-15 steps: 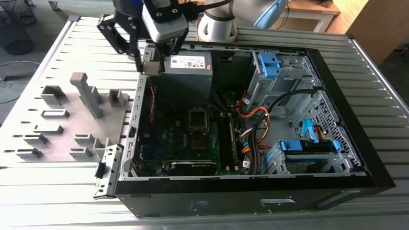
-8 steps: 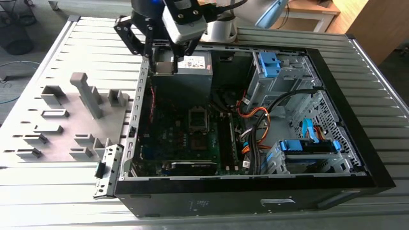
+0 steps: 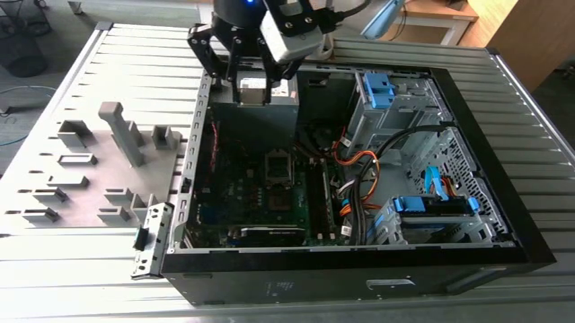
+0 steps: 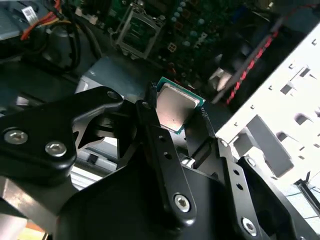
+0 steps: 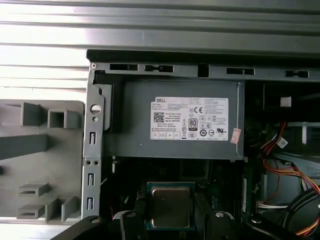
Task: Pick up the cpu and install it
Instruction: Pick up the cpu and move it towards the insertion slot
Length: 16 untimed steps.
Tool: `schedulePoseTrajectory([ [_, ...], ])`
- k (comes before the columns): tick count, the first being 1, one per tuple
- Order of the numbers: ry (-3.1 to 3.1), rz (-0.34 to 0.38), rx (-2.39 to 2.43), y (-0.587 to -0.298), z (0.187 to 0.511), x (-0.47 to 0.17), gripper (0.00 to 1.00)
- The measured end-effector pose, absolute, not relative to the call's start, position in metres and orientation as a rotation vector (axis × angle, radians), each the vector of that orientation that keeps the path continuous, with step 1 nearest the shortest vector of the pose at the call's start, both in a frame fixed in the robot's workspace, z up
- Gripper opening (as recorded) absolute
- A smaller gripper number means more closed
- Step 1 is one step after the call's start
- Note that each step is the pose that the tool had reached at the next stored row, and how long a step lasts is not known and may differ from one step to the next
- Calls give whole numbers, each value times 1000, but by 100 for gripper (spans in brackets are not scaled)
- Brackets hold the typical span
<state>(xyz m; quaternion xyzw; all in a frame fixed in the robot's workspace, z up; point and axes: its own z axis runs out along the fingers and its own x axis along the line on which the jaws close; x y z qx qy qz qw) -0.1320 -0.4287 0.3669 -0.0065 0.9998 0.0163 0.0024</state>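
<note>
cpu (image 5: 170, 206) | 1 pc | likely light, stiff, fragile | pincer (image 4: 176, 112) clamps its 2 opposite edges | above open computer case (image 3: 341, 269)

Exterior view high, oblique, over open case (image 3: 359, 269); both wrist views close, looking down, sharing cpu (image 5: 170, 206)

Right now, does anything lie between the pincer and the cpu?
Nothing. The pincer is shut directly on the cpu, with its fingers pressed against opposite edges of it. Both wrist views show this.
</note>
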Motion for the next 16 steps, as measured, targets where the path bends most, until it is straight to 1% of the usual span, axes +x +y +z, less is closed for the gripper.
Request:
schedulePoseTrajectory([
  [16, 3137, 51, -21, -429, 366, -84, 47],
])
